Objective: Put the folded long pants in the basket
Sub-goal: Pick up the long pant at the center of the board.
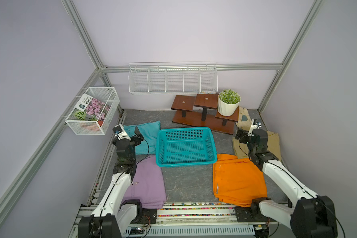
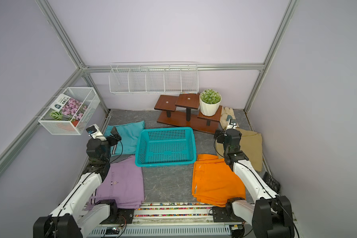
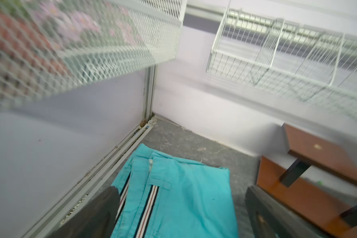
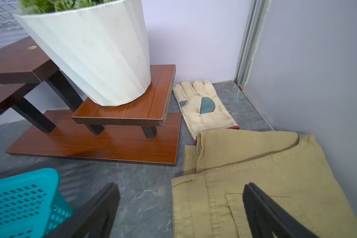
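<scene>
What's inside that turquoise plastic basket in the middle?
Nothing that I can see: the basket shows its holed base bare in both top views. Whatever lies beneath it on the floor is covered and stays hidden.

The basket (image 1: 187,163) is teal moulded plastic, smooth with a slight sheen, its walls and base pierced in a grid. All 4 folded trousers are matt woven cloth: the orange pants (image 1: 238,179), the lilac pants (image 1: 147,181), the teal pants (image 3: 183,195) with striped trim, and the khaki pants (image 4: 276,175) in a visibly diagonal twill. The stand (image 4: 120,144) is glossy wood-grain board on matt black legs; the pot (image 4: 95,51) is matt white; the wire rack (image 1: 173,80) is white-coated metal; the tabletop (image 1: 186,185) looks like grey veined stone.
</scene>
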`<state>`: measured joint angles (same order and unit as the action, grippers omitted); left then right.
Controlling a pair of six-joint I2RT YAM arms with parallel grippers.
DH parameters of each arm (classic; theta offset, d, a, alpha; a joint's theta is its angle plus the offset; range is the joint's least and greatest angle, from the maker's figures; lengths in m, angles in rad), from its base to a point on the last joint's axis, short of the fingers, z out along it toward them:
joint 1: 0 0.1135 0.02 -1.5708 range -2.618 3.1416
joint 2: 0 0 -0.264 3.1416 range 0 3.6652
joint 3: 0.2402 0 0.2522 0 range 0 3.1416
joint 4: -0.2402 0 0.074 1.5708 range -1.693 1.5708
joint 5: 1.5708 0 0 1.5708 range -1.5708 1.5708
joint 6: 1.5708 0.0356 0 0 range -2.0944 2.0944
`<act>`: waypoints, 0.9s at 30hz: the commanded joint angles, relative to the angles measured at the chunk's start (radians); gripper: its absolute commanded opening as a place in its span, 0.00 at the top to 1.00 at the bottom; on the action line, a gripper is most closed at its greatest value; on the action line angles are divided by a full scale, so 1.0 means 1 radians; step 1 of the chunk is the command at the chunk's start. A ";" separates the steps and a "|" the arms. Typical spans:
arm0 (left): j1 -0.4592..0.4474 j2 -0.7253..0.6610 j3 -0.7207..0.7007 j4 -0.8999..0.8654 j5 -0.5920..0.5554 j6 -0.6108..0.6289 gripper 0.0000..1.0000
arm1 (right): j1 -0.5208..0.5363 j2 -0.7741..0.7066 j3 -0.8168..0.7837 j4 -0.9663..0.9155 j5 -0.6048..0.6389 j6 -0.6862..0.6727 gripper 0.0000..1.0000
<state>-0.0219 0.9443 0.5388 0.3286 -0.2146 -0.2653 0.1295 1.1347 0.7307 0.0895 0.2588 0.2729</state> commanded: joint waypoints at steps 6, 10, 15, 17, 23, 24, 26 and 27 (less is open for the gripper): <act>-0.007 -0.330 0.023 -0.341 0.114 -0.491 0.00 | -0.081 -0.247 0.052 -0.546 -0.093 0.353 0.02; -0.014 -0.292 0.169 -0.479 0.412 -0.524 0.00 | -0.141 -0.338 0.098 -0.791 -0.190 0.512 0.03; -0.119 -0.234 0.270 -0.744 0.567 -0.618 0.00 | -0.145 -0.434 0.056 -0.919 -0.365 0.558 0.02; -0.212 -0.267 0.234 -0.763 0.556 -0.685 0.00 | -0.148 -0.440 0.063 -0.999 -0.364 0.532 0.03; -0.698 -0.288 0.212 -0.789 0.315 -0.729 0.00 | -0.150 -0.483 0.021 -1.123 -0.410 0.494 0.05; -0.764 -0.286 0.196 -0.783 0.285 -0.757 0.00 | -0.149 -0.498 0.014 -1.139 -0.409 0.482 0.05; -0.858 -0.284 0.148 -0.723 0.285 -0.798 0.00 | -0.150 -0.526 0.010 -1.183 -0.377 0.462 0.05; -0.897 -0.278 0.135 -0.711 0.276 -0.812 0.00 | -0.150 -0.539 0.017 -1.202 -0.358 0.452 0.05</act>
<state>-0.8421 0.6624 0.7158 -0.3965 0.1432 -1.0004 -0.0154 0.6327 0.7570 -1.0100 -0.1135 0.7612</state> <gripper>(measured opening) 0.999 0.950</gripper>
